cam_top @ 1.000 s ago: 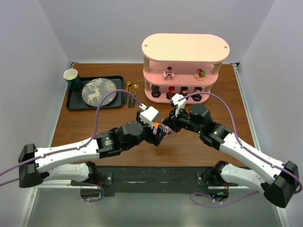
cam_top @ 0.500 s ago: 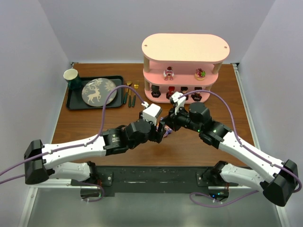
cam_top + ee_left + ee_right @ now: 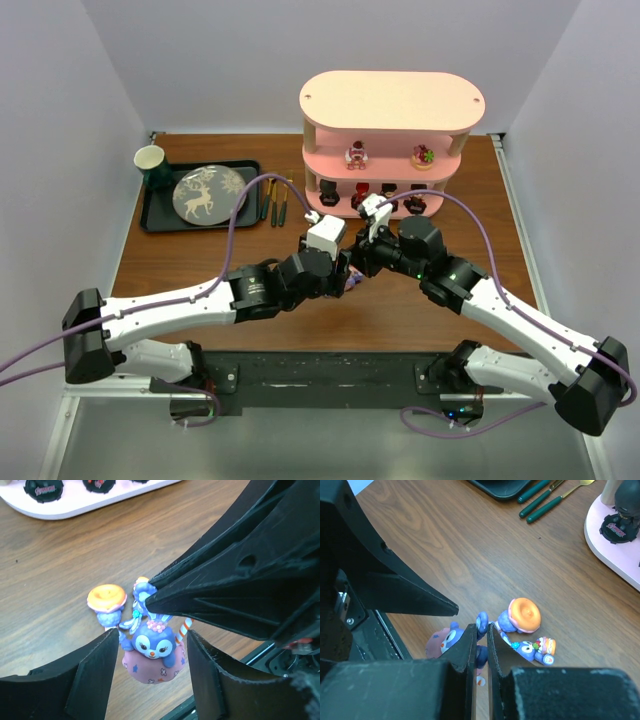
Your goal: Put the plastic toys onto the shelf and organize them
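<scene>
Overhead, the left gripper (image 3: 341, 280) is seen pushed further in across the bench (image 3: 190, 265) than a second ago. It is now met by the right gripper (image 3: 354, 268) just in front of the shelf (image 3: 392, 100). The shelf's bottom tier is already filled with dark figurines (image 3: 388, 190), and two pink-red ones (image 3: 357, 155) are set on its middle tier. From the left wrist, the left gripper's jaws are found narrowed over the last second but not yet closed. They are held either side of a purple-blue bunny (image 3: 151, 647), with a slim gap left on each flank, and an orange-capped toy (image 3: 106, 599) is seen just beside it on the bench. From the right wrist, the right gripper is shown clamped tight on one long ear of that bunny, and a third small bunny (image 3: 536, 649) is seen lying against the orange-capped toy. The pinched bunny is raised off the bench. A hand-over or a two-sided re-grip is judged to be under way, so that the bunny can be carried upright to the shelf. Three toys are still to be placed.
</scene>
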### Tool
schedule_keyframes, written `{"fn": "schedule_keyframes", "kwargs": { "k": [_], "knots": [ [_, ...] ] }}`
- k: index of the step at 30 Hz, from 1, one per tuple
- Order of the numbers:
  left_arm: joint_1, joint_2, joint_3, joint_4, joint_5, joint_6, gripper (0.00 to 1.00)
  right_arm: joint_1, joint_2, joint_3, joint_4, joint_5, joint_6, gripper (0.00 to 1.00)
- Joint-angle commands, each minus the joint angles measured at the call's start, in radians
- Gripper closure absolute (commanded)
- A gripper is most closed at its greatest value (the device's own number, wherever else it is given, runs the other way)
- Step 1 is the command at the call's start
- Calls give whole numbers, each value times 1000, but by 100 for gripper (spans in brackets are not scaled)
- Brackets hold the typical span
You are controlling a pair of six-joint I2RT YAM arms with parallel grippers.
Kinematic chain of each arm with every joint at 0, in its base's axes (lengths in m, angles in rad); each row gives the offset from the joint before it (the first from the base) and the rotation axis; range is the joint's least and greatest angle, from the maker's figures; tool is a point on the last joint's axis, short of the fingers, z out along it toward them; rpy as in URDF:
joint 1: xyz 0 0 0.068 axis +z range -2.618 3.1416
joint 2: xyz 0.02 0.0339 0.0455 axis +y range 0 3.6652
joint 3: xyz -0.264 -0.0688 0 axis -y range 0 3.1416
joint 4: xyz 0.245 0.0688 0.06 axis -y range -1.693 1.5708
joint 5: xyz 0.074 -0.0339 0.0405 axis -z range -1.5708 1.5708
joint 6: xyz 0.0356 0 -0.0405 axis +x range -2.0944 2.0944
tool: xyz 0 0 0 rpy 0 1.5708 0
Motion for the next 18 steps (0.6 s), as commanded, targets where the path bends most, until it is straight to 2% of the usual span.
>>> {"fn": "schedule_keyframes", "kwargs": {
  "k": [1, 12, 18],
  "knots": [
    [5, -1, 25, -4, -1, -39, 40, 4, -21, 20, 73, -28, 21, 100],
    [26, -3, -2, 47, 43, -57, 51, 4, -23, 0, 97, -65, 29, 100],
    [36, 14, 9, 10, 46, -73, 50, 4, -27, -9, 106, -68, 29, 100]
  ]
}}
